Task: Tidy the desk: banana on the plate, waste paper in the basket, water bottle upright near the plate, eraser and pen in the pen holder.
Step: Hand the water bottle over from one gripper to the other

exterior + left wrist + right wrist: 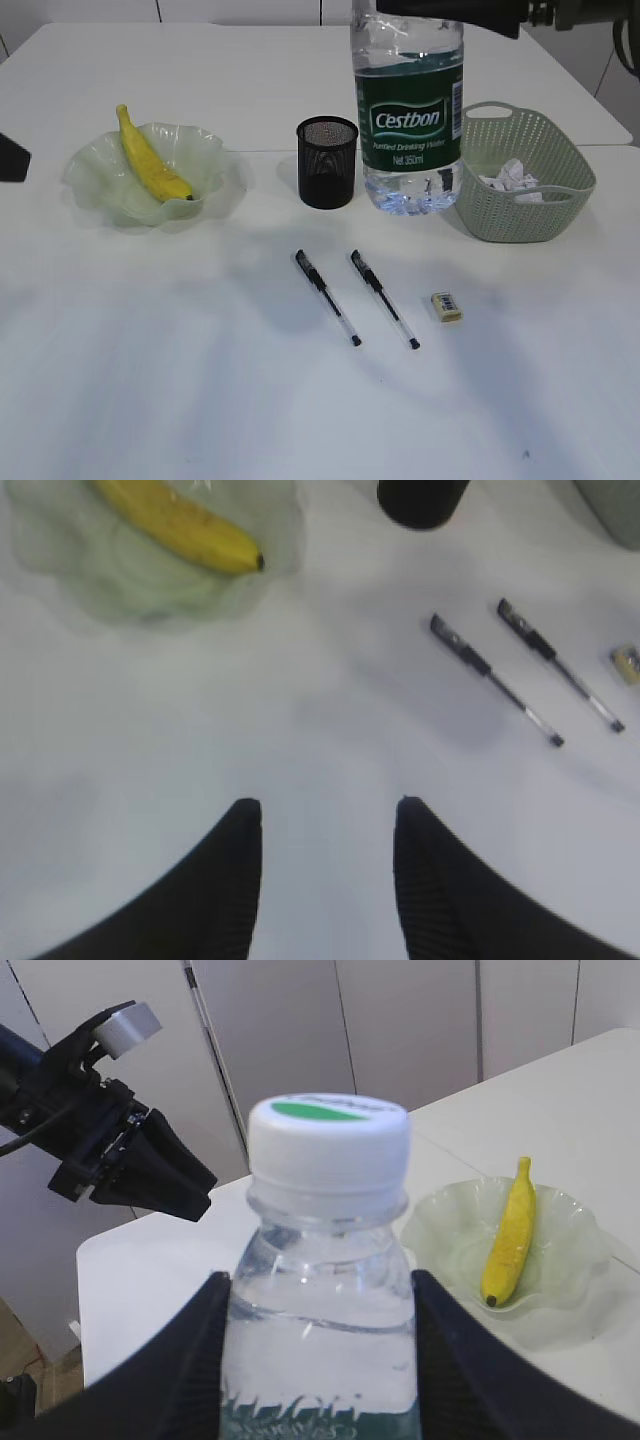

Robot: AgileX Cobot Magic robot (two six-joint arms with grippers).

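The water bottle [410, 120] is held upright in the air, well above the table. My right gripper [318, 1290] is shut on the water bottle [325, 1220], both fingers pressed against its shoulder. The banana [150, 160] lies in the pale green plate [215, 150] at the left. Crumpled waste paper [512, 177] is in the basket. Two pens [327, 297] [384, 299] and the eraser [446, 306] lie on the table in front. My left gripper [325, 805] hangs open over bare table, holding nothing.
The right arm [470, 12] reaches in from the top edge above the bottle. A black part of the left arm [10, 157] shows at the left edge beside the plate. The white table runs wide in front of the pens.
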